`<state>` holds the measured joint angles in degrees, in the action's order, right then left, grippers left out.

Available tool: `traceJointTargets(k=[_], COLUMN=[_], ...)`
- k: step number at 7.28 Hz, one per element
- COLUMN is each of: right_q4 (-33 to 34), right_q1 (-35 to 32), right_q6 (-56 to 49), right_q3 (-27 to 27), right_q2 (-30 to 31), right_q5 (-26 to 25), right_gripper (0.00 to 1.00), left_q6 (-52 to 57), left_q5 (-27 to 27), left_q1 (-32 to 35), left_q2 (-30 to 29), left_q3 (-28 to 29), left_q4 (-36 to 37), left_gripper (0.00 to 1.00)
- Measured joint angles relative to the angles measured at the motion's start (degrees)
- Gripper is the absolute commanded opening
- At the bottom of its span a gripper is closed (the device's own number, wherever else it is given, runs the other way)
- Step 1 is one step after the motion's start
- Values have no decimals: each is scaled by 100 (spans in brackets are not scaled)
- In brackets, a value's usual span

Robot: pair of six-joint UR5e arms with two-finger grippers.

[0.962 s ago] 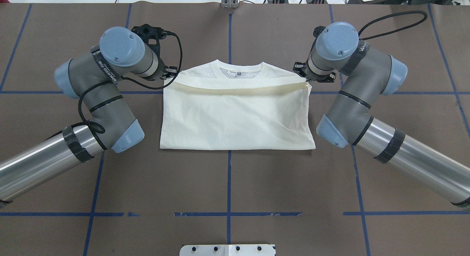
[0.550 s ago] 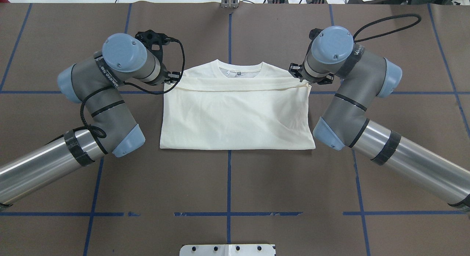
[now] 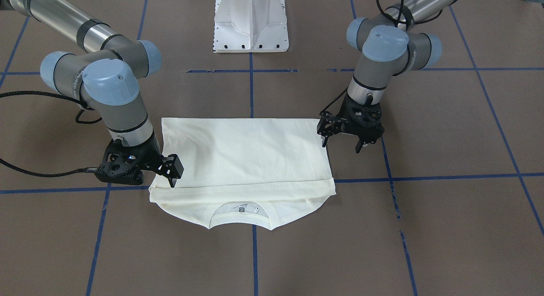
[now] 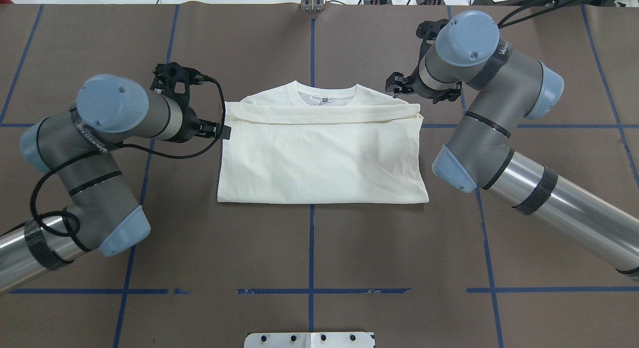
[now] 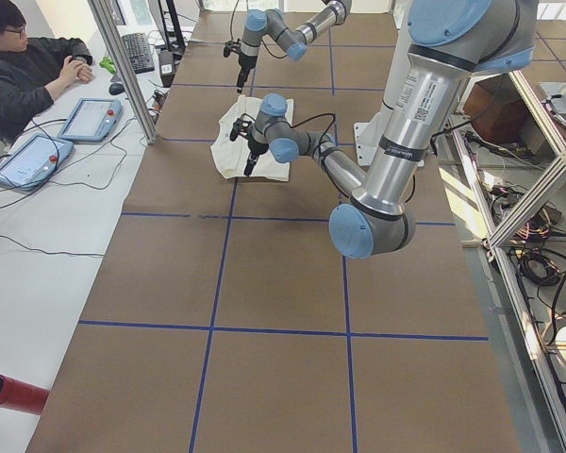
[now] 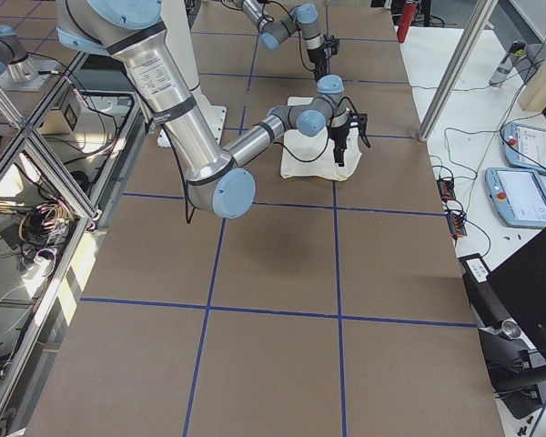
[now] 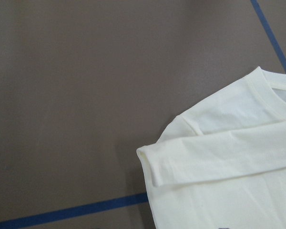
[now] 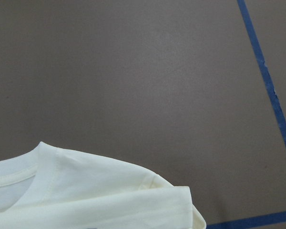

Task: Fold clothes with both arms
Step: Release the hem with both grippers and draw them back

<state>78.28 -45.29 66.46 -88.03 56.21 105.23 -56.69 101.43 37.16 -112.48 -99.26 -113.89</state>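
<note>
the cream long-sleeved t-shirt [image 4: 319,153] lies folded flat on the brown tabletop [image 4: 309,248], plain side up, between the two end effectors, its collar on the side away from the robot. the left end effector [image 3: 341,142] is released, fingers spread, and hangs just beside the shirt's side edge. the right end effector [image 3: 170,173] is released too, just over the opposite shoulder corner, holding no cloth. blue tape lines [image 4: 489,268] cross the tabletop.
</note>
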Motion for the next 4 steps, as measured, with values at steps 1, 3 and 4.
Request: traceJointTargets(k=[1, 3, 4], right_q4=[-10, -23, -28], right_q1=[-17, -26, -26], right_q6=[-39, -60, -62], right_q3=[-8, -12, -12], right_q2=[3, 4, 2], right_q5=[28, 42, 51], right_gripper=[100, 100, 100], left_q6=[-374, -1061, -1203], left_q5=[-25, -209, -347], left_q1=[-308, -797, -904], left_q2=[312, 581, 579], left_q3=[-160, -115, -6], left_q4=[-287, -719, -809], left_gripper=[60, 57, 55])
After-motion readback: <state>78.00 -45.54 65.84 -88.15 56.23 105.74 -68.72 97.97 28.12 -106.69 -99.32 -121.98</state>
